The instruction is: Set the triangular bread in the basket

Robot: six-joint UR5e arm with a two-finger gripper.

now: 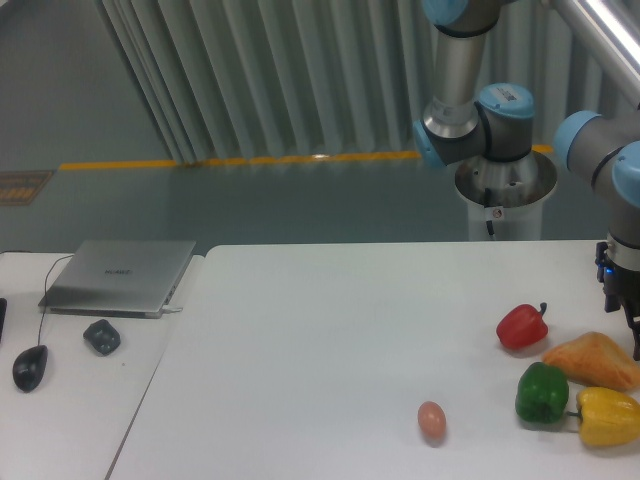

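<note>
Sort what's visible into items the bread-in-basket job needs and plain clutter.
Job: triangular bread; end effector, at the frame's right edge. No basket in view.

Clutter: red pepper, green pepper, yellow pepper, egg, laptop, mouse.

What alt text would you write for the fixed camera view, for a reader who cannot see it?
A robot gripper hangs at the right edge of a white table, just beside the orange-brown triangular bread; whether its jaws are open is cut off from view. A red pepper, green pepper, yellow pepper and small pinkish egg lie nearby. No basket is visible.
</note>
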